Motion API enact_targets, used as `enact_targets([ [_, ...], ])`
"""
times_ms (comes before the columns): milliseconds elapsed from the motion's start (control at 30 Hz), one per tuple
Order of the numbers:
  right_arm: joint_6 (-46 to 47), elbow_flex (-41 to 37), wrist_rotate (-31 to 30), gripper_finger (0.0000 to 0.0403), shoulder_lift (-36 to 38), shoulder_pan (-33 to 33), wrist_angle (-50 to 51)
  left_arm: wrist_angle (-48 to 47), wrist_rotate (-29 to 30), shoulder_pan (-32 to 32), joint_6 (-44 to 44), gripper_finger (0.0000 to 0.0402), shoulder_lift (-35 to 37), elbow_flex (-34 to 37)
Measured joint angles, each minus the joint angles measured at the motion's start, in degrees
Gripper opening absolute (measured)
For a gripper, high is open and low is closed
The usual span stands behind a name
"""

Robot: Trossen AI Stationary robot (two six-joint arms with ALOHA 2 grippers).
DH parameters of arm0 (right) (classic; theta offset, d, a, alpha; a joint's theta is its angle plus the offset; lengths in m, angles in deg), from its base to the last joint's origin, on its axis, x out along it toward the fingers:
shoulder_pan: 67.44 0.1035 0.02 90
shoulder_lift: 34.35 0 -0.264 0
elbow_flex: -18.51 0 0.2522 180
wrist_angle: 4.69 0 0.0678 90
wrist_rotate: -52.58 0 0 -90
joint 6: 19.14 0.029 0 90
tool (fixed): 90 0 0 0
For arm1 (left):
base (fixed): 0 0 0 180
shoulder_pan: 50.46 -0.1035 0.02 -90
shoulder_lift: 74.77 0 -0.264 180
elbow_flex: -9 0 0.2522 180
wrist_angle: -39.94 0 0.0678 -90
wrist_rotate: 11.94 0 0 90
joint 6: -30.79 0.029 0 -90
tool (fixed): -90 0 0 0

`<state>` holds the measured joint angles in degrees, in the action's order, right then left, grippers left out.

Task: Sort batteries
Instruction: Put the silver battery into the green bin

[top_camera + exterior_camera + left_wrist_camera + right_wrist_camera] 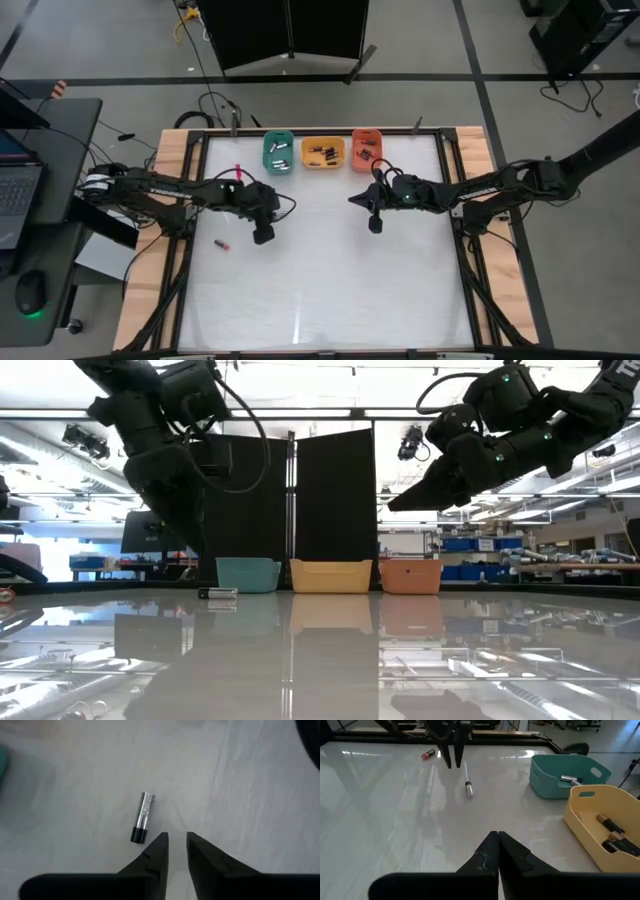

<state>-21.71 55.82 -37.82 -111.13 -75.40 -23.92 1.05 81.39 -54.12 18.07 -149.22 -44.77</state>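
A red battery point(221, 243) lies far left on the table; the left gripper point(176, 840) hangs slightly open, empty, above a silver battery point(142, 817). It could roll away if bumped — it is round. The right gripper point(498, 839) waits shut near the trays point(322, 152).

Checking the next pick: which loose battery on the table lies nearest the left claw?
The silver-and-black battery, lying just beside the left claw; the red one lies farther off, apart.

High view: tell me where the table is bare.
Bare: the whole near half of the table, below both arms. Crowded: the far edge, where the green tray, orange tray and red tray stand. A red battery lies at the left.
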Motion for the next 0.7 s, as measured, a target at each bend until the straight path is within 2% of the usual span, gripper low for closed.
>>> enact_targets([
  [100,0.0,0.0,0.0,0.0009,0.0,0.0,0.0,1.2,1.1,-0.3,0.8,0.0091,-0.5,0.0],
  [467,-0.6,0.0,0.0,0.0009,0.0,0.0,-0.8,8.7,-1.0,-0.8,6.3,0.0146,-8.5,0.0],
  [700,-0.6,0.0,0.0,0.0009,-0.1,0.0,-0.3,8.3,0.1,-2.5,6.6,0.0155,-8.5,0.0],
])
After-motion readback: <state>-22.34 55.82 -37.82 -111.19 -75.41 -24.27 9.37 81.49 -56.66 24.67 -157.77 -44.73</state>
